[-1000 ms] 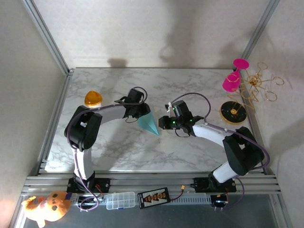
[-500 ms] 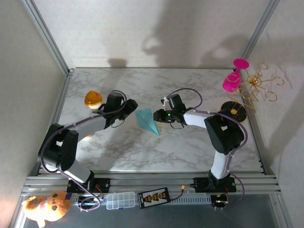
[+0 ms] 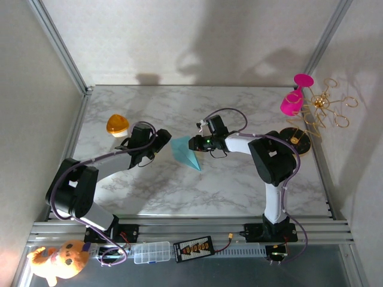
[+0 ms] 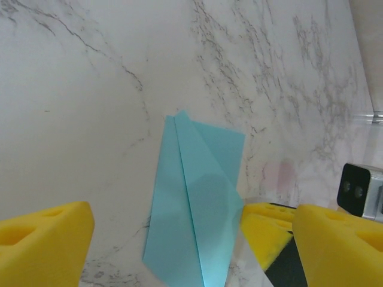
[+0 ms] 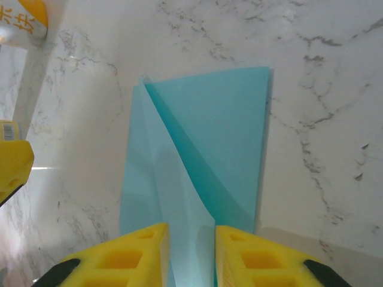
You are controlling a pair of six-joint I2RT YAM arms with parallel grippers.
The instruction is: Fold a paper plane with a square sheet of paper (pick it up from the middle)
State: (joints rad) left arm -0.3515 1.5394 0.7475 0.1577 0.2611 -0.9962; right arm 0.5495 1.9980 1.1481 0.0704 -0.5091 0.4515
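The square sheet of paper point(image 3: 184, 152), creased into a tapering teal wedge, lies flat near the middle of the marble table point(image 3: 239, 185). It sits between my two arms, I reckon so that either can work the folds. My right gripper point(image 5: 191, 232) sits at the edge nearer its own arm, jaws drawn nearly together with a raised flap running through the narrow gap (whether the pads truly bite it, I cannot tell), probably to anchor the sheet. My left gripper point(image 4: 192, 239) hangs just beside the paper, spread wide and holding nothing.
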